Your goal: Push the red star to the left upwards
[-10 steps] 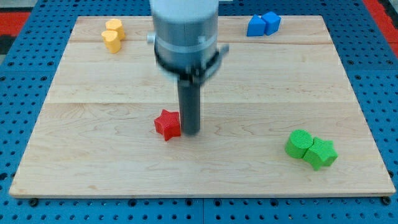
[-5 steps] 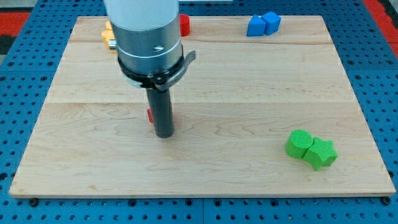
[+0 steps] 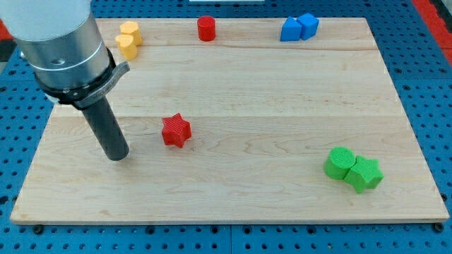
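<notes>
The red star [image 3: 176, 131] lies on the wooden board [image 3: 282, 106], left of the board's middle. My tip [image 3: 117, 156] rests on the board to the star's left and slightly lower, apart from it by a clear gap. The dark rod rises from the tip to the grey arm body at the view's top left.
A red cylinder [image 3: 205, 29] stands at the board's top edge. Two yellow blocks [image 3: 128, 39] sit at the top left, partly next to the arm. Two blue blocks [image 3: 299, 27] sit at the top right. Two green blocks [image 3: 353, 169] sit at the lower right.
My tip has moved left past the red star, from its right side to its left. The star has shifted a little to the left and up. The red cylinder is now uncovered.
</notes>
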`<control>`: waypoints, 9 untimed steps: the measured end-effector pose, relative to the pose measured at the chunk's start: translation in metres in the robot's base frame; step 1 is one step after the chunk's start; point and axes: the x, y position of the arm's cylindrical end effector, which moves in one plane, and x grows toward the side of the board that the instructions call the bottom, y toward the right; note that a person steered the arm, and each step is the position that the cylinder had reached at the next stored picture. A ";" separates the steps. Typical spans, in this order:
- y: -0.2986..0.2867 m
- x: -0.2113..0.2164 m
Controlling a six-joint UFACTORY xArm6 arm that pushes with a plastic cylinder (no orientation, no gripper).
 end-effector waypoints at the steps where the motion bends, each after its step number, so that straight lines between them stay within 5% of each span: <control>1: 0.045 0.022; 3: 0.052 -0.042; 6: 0.095 -0.027; 8: 0.091 -0.100; 9: 0.075 -0.087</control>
